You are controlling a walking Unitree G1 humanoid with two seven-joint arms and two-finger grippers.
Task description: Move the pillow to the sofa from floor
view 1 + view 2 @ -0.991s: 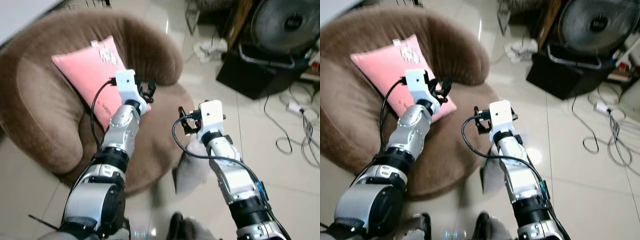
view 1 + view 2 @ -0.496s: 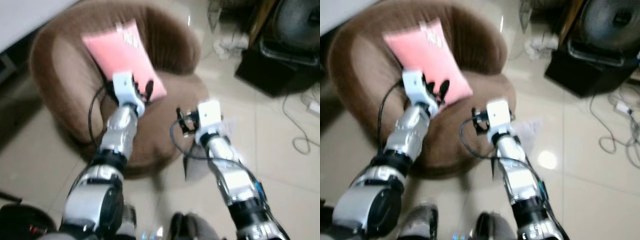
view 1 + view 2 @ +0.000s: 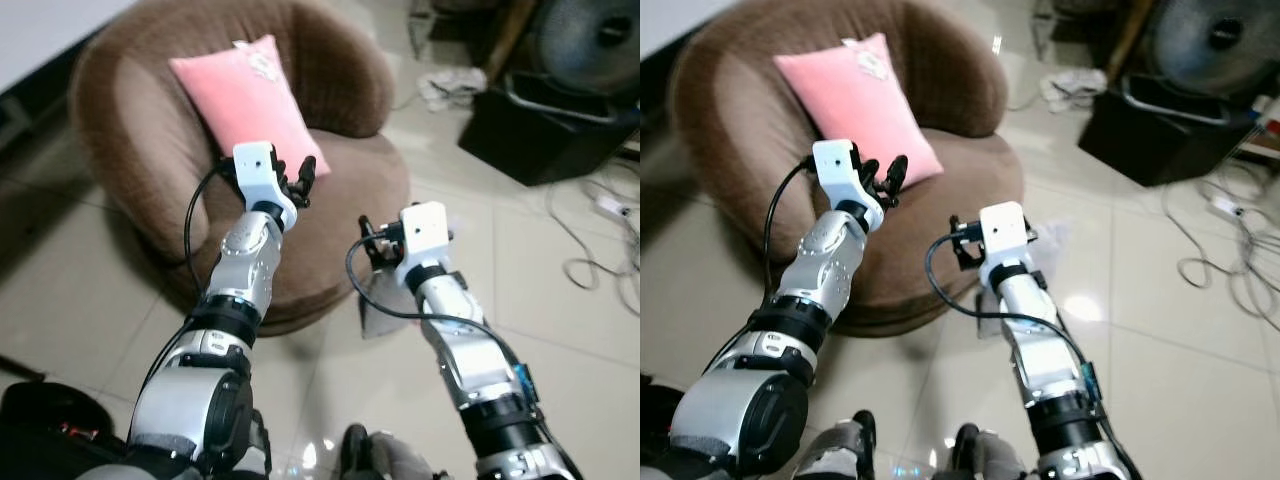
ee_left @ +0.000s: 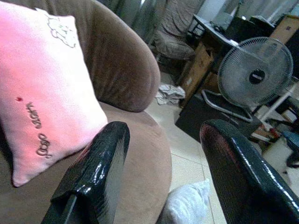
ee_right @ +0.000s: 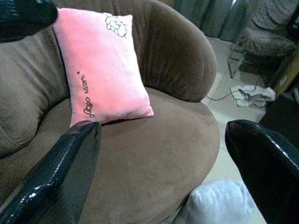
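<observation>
A pink pillow (image 3: 245, 100) with a small white motif leans against the backrest of the round brown sofa chair (image 3: 345, 175). My left gripper (image 3: 297, 180) hovers open just off the pillow's lower corner, above the seat, holding nothing; its wrist view has the pillow (image 4: 39, 93) close beside one black finger (image 4: 98, 172). My right gripper (image 3: 370, 243) is also open and holds nothing, raised at the seat's front right edge, facing the pillow (image 5: 100, 70) across the seat. A white soft bundle (image 5: 212, 205) lies on the floor at the sofa's base.
A standing fan (image 3: 590, 35) and a black box (image 3: 540, 130) are at the back right. Loose cables (image 3: 600, 250) trail over the tiled floor on the right. A crumpled white cloth (image 3: 450, 88) lies behind the sofa. Open tile runs in front of the sofa.
The whole picture has shifted and the sofa looks farther off, so the camera has moved. Both arms stay raised with open fingers. The pillow rests on the sofa as before.
</observation>
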